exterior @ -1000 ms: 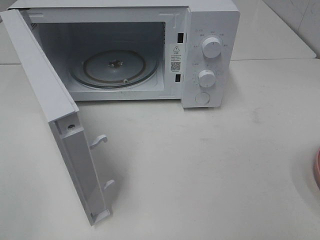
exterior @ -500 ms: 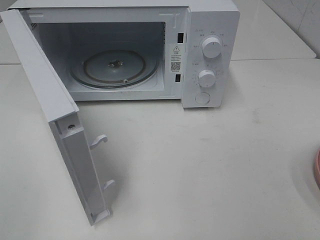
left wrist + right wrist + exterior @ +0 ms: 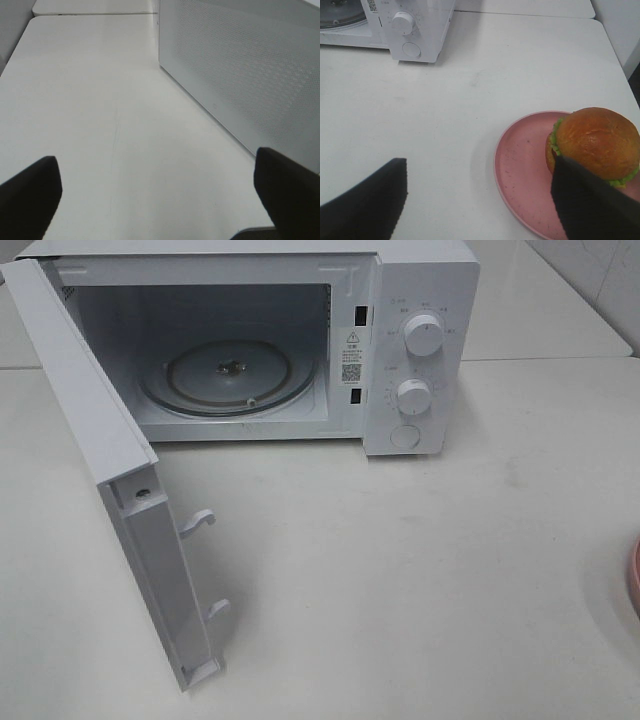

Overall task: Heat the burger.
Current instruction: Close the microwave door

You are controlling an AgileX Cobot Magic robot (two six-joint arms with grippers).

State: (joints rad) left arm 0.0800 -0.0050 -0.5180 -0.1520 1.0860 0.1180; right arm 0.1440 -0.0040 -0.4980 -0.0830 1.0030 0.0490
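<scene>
The burger [image 3: 597, 142], with a glossy brown bun and a green lettuce frill, sits on a pink plate [image 3: 520, 165] in the right wrist view. My right gripper [image 3: 477, 205] is open just short of it. One dark finger [image 3: 590, 205] overlaps the near edge of the burger and the other finger [image 3: 365, 205] hangs over bare table. Nothing is held between them. My left gripper [image 3: 155, 200] is open above the table beside the microwave's perforated door [image 3: 250, 75]. Neither gripper shows in the exterior high view.
The white microwave [image 3: 420, 340] stands at the back with its door [image 3: 110, 460] swung wide toward the front left. Its glass turntable [image 3: 230, 375] carries nothing. Only the rim of the pink plate [image 3: 635, 580] shows at the right edge.
</scene>
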